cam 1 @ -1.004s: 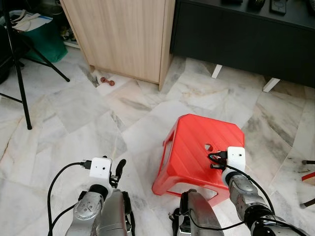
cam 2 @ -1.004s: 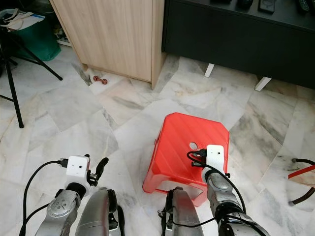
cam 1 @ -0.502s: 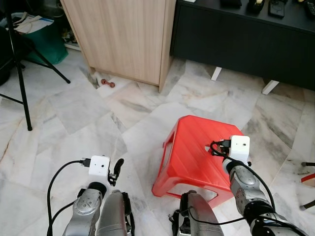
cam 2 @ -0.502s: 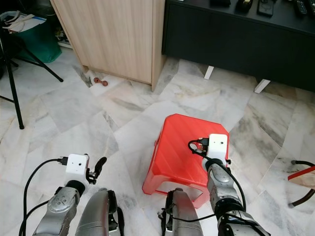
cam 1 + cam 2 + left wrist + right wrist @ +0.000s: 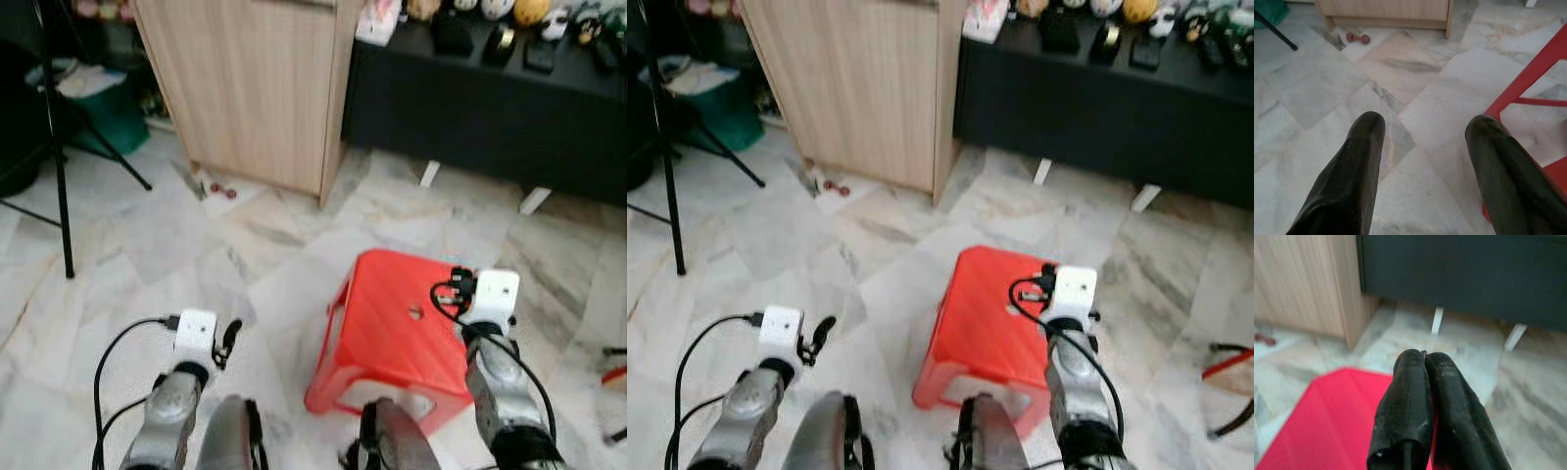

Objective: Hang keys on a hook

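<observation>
I stand on a marble floor (image 5: 147,245) of grey-veined tiles that runs up to the furniture ahead of me. A long black counter (image 5: 490,117) stands on white legs across the far right, its top crowded with small objects too blurred to name. To its left is a light wooden cabinet (image 5: 255,88), with a green bin (image 5: 103,113) and a black folding chair leg (image 5: 59,147) further left. A small reddish object (image 5: 223,191) lies on the floor at the cabinet's foot.

Just before me, to the right of centre, is a red plastic stool (image 5: 392,333) with a hole in its seat.

My right end effector (image 5: 1425,363) is raised above the near right part of the stool, aimed toward the black counter. Its two black fingers are pressed tightly together, and a thin sliver of something pokes out at their tips; I cannot tell whether that is the keys, and I can make out no keys or hook elsewhere. My right wrist camera block (image 5: 495,292) sits over the stool's right edge.

My left end effector (image 5: 1422,125) hangs low over bare floor to the left of the stool, its fingers spread wide apart with only marble between them and the stool's leg beside one finger.
</observation>
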Controlling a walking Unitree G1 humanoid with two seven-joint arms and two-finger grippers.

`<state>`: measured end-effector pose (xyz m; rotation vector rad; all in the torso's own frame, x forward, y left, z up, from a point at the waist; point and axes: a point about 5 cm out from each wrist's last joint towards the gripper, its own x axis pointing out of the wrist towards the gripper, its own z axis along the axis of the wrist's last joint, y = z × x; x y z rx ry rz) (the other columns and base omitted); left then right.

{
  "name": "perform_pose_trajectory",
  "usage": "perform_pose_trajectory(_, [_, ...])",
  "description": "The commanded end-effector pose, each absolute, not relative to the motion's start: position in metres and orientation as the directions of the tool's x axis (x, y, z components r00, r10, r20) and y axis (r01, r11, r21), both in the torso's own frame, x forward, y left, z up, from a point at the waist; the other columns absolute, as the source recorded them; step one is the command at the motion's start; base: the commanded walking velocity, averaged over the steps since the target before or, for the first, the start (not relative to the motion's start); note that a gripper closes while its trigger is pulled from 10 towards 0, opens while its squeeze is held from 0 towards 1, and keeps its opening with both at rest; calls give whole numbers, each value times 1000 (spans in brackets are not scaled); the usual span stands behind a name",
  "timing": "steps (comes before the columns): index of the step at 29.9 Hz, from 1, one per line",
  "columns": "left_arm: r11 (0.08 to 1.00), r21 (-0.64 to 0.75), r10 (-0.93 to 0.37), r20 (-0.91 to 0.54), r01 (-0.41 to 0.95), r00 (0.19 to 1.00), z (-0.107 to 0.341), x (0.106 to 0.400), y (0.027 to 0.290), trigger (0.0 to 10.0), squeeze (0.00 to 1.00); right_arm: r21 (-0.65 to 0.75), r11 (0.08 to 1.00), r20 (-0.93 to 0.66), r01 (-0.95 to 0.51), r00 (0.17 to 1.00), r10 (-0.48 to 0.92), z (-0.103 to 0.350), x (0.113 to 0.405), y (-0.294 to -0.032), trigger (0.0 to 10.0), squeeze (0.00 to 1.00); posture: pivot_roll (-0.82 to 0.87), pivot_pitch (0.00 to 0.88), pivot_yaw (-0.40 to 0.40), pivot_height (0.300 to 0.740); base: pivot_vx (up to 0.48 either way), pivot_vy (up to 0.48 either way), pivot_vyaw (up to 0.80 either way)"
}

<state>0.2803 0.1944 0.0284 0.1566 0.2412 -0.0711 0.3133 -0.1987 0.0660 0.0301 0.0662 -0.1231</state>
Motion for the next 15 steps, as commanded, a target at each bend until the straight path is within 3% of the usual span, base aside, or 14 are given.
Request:
perform_pose_trajectory(1, [984, 155, -36, -297, 85, 954, 15, 273, 197, 10000, 0, 27, 990, -82, 137, 988, -135, 64, 310, -199, 10000, 0, 35, 64, -64, 629, 0, 0, 0])
perform_pose_trajectory(9, [987, 154, 33, -519, 55, 854, -33, 233, 214, 10000, 0, 89, 981, -100, 172, 982, -163, 59, 305, -192, 10000, 0, 37, 1, -48, 629, 0, 0, 0])
perform_pose_trajectory(11, [986, 162, 58, -608, 51, 792, -50, 212, 221, 10000, 0, 108, 975, -102, 195, 978, -184, 58, 304, -193, 10000, 0, 31, 0, -42, 629, 0, 0, 0])
perform_pose_trajectory(15, [985, 164, 68, -644, 50, 762, -57, 203, 222, 10000, 0, 131, 974, -93, 185, 980, -174, 60, 305, -193, 10000, 0, 23, 0, -32, 629, 0, 0, 0])
